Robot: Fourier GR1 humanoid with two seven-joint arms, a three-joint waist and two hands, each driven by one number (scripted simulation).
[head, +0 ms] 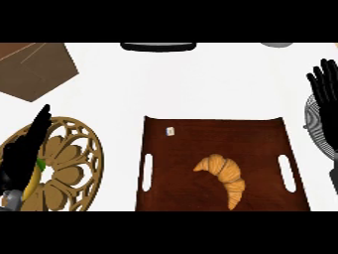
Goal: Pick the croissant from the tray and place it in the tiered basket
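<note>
Right hand rests open, fingers up, at the right edge, well apart from the croissant lying low on the tray. Left hand, fingers straight, hangs over the carved brown placemat, away from the basket.

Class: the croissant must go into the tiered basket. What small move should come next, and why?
Probably move the right robot hand across to hover over the croissant. It lies untouched on the tray, that hand is open and looks nearer, while the left robot hand sits over the carved brown placemat.
</note>
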